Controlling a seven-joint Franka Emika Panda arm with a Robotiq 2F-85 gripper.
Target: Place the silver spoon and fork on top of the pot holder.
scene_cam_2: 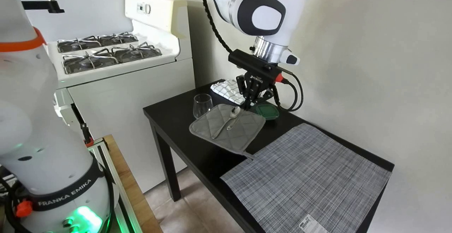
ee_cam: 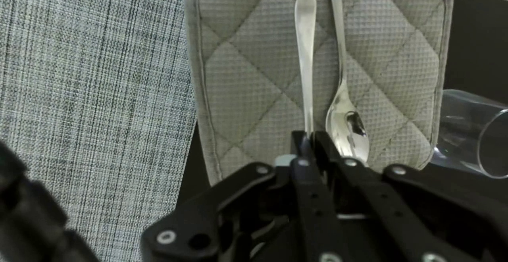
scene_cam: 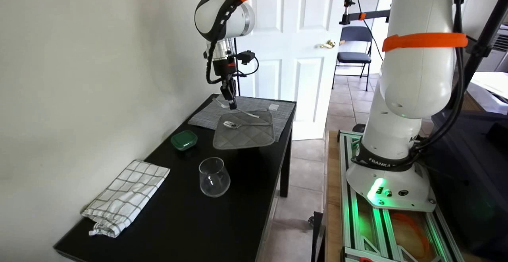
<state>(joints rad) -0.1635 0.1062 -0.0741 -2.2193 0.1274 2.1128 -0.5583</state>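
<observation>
The pot holder, a grey quilted square pad [scene_cam: 244,139] [scene_cam_2: 243,136] [ee_cam: 254,95], lies raised above the black table. The silver spoon [scene_cam: 231,125] [scene_cam_2: 219,130] [ee_cam: 342,121] lies on the pad, its bowl toward the wall. My gripper [scene_cam: 233,105] [scene_cam_2: 246,106] [ee_cam: 311,137] is shut on the silver fork [scene_cam: 251,114] [scene_cam_2: 231,124] [ee_cam: 305,35]. The fork's handle sticks out over the pad, beside the spoon. The fork's tines show faintly in an exterior view and are hidden behind the fingers in the wrist view. The fork appears slightly above the pad; contact with it cannot be told.
A grey woven placemat [scene_cam: 204,119] [scene_cam_2: 310,180] [ee_cam: 95,95] lies beside the pad. A small green container [scene_cam: 184,140] [scene_cam_2: 267,112] sits near the wall. A clear glass [scene_cam: 214,178] [scene_cam_2: 202,106] [ee_cam: 468,133] and a checkered towel [scene_cam: 127,198] [scene_cam_2: 227,91] are on the other side.
</observation>
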